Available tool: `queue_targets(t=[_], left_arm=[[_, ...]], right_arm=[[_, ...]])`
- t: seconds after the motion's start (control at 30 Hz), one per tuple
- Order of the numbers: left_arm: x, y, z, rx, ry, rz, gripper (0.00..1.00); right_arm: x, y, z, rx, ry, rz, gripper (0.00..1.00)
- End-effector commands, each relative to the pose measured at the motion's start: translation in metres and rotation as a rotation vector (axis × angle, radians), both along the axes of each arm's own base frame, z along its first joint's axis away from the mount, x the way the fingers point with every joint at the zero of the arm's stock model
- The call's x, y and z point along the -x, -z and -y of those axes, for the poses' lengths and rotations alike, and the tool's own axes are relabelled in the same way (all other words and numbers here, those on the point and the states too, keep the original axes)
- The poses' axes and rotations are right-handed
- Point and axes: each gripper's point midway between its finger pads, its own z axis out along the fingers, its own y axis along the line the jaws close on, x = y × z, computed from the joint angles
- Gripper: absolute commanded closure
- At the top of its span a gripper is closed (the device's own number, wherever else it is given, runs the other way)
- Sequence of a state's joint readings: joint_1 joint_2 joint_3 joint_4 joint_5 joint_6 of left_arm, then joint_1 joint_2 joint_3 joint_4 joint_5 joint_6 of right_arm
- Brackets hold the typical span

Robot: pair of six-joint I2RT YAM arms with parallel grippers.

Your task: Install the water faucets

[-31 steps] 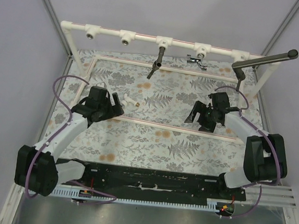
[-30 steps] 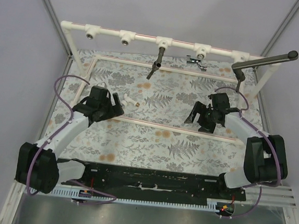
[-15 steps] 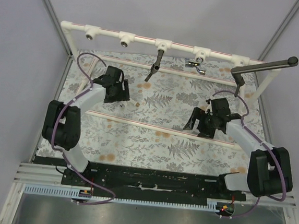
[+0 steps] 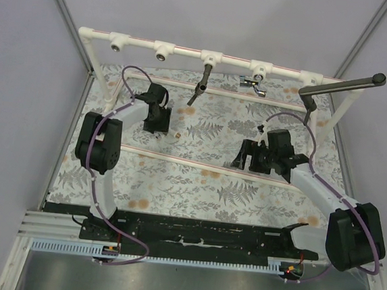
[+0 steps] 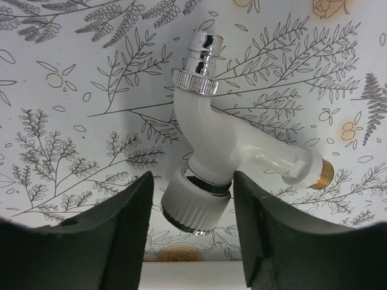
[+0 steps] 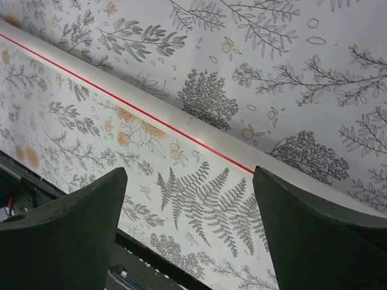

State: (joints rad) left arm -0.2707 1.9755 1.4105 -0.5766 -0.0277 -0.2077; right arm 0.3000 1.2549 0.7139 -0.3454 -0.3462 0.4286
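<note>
From above, we see the left gripper (image 4: pixel 156 120) low over the mat (image 4: pixel 204 180) and the right gripper (image 4: pixel 249 156) spread open. A chrome faucet (image 4: pixel 253 82) sits on the frame (image 4: pixel 188 51), well beyond the right gripper. Under the left wrist, the white faucet (image 5: pixel 230 145) lies on the mat, its knob between the parted fingers (image 5: pixel 121 235). Below the right wrist, a pipe (image 6: pixel 181 130) crosses between wide-open fingers (image 6: pixel 60 235).

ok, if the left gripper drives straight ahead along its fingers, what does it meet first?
Most likely the white faucet: its ribbed knob lies right between the left gripper's open fingers, on the floral mat. How far ahead is unclear from the wrist view.
</note>
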Motion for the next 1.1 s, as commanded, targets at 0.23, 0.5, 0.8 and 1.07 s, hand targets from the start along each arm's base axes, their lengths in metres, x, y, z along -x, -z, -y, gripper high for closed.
queue_targets(t=[0.23,0.5,0.8,1.07], left_arm=[[0.014,0.003,0.031,0.146,0.057,-0.090,0.84],[0.065,-0.052,0.056,0.363,-0.012,-0.105,0.98],[0.119,-0.089,0.098,0.456,0.047,-0.140,0.98],[0.141,-0.108,0.128,0.495,0.100,-0.109,0.98]], right_arm=[[-0.019,-0.037,-0.059,-0.005,-0.248,0.358,0.10],[-0.020,-0.070,-0.105,-0.088,-0.378,0.577,0.12],[-0.018,-0.089,-0.145,-0.142,-0.515,0.753,0.12],[-0.022,-0.081,-0.164,-0.047,-0.535,0.821,0.14]])
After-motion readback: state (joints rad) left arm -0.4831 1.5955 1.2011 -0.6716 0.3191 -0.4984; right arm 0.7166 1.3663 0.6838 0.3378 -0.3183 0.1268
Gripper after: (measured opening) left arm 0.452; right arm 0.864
